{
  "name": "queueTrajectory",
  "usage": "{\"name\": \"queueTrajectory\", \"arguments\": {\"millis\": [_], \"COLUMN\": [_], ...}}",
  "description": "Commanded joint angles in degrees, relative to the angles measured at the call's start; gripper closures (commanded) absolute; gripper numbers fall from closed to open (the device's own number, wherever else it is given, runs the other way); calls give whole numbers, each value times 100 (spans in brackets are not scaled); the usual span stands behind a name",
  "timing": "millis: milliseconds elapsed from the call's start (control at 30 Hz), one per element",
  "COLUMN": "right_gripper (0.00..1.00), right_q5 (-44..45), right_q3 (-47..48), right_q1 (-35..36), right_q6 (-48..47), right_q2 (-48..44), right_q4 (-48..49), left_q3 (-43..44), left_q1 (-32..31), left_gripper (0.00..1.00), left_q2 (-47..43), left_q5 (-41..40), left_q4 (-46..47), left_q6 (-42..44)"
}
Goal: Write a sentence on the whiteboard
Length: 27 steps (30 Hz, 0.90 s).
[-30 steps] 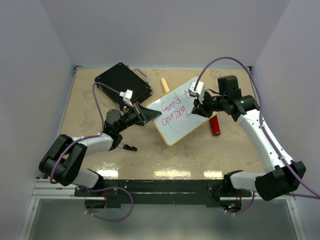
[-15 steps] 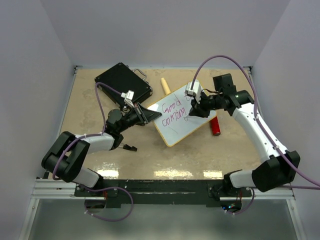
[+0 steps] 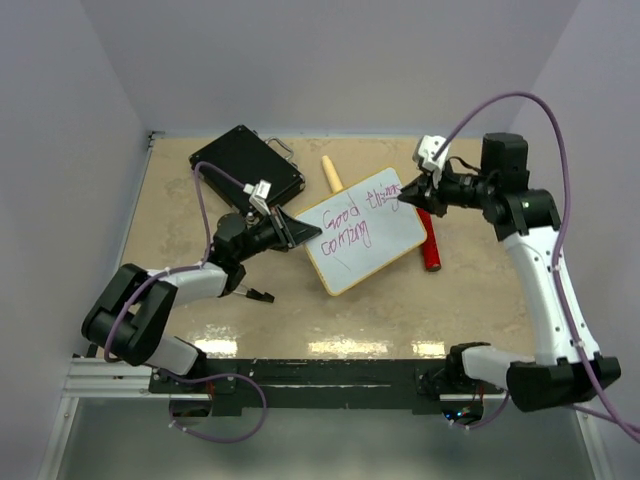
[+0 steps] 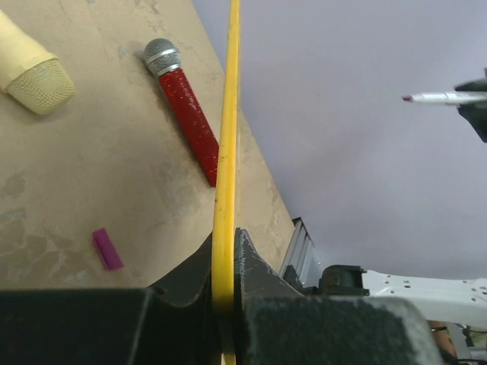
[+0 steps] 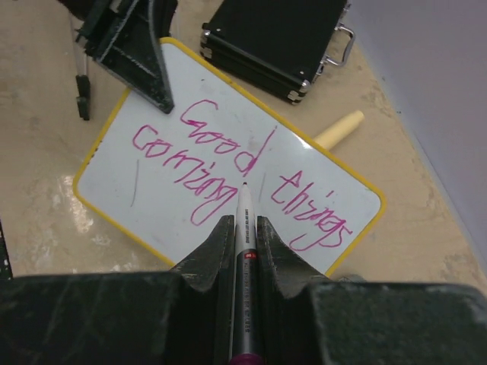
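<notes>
The whiteboard (image 3: 385,245), white with a thin yellow frame, is tilted up off the table. My left gripper (image 3: 300,232) is shut on its left edge; in the left wrist view the yellow rim (image 4: 227,152) runs edge-on between the jaws (image 4: 226,258). The sentence (image 5: 228,163), in magenta, reads "Good things" over "coming". My right gripper (image 5: 243,228) is shut on a white marker (image 5: 245,217), tip pointing at the board from a distance, off its surface. In the top view that gripper (image 3: 410,200) hovers by the board's upper right corner.
A black case (image 3: 245,165) lies at the back left. A cream microphone (image 3: 330,170) pokes out behind the board, and a red microphone (image 3: 430,250) lies at its right edge. A small magenta cap (image 4: 106,249) sits on the table under the board.
My right arm has pulled back up and to the right, lifting the marker off the board and uncovering the word "things". The left gripper and board have stayed put.
</notes>
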Motion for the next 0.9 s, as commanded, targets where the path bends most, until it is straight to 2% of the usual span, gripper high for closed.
{"name": "queueTrajectory", "arguments": {"millis": [0,133,200,300,500,733,867], "right_gripper": [100,100,100,100,100,100,100], "right_q5": [-712,-1397,-1861,-2259,-2805,-2902,-2946], "right_q3": [-963,-1640,-1957,-2212,-2511,-2757,-2871], "right_q1": [-325,-949,-1196,-1539,-1856,-1864,-1865], "right_q6": [559,736,823,824,648,832,894], "right_q2": [-743,-1263,-1404,-1598,-1879,-1809,-1713], "right_q4": [873,1541,1726,1886,1815,2069,2184], "left_q3": [675,1115,1264,1379,1450,1432,1143], "left_q1": [73,90,151,318,398,398,389], "left_gripper": [100,100,100,100,100,100,100], "left_q2": [-628,-1181,-1296,-1463,-1481,-1639,-1806], "left_q5": [83,171,504,751,760,655,620], "left_q4": [-464,-1877,-2144,-2443,-2593,-2690,-2506], "left_q6": [971,2203,2678,2864,2707,2619,2531]}}
